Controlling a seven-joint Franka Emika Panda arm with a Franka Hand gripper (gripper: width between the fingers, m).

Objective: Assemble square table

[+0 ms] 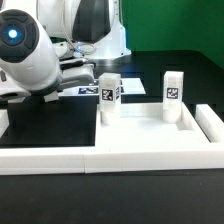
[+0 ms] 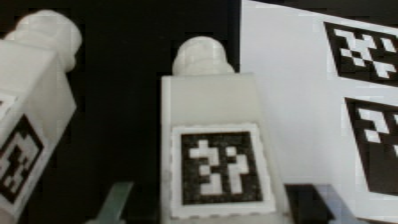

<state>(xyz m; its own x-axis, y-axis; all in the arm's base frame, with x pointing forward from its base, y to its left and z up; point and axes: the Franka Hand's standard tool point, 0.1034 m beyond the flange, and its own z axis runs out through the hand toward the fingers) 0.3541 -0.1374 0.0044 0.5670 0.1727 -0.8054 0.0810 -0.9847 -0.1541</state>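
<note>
Recording gripper (image 2: 214, 207) spread astride a tagged leg (image 2: 214, 120), finding fingers (image 2: 121, 201) mostly cropped, contact unclear, losing jaws behind the arm (image 1: 35, 55) at exterior view's nine o'clock.

A leg (image 2: 214, 130) is flanked by the parted end effector (image 2: 217, 205), with any clearance at either side left unclear. A second leg (image 2: 36, 100) is stood just beside it, so room there is narrowed. Along the counter (image 1: 150, 205) edge nearest the exterior view, low passage is barred by the border rail (image 1: 120, 155).

Blurred white robot arm (image 1: 35, 60) largely hid the gripper (image 2: 214, 195) in the exterior view; the wrist view's edge cropped a white tagged plastic leg (image 2: 32, 110).
</note>
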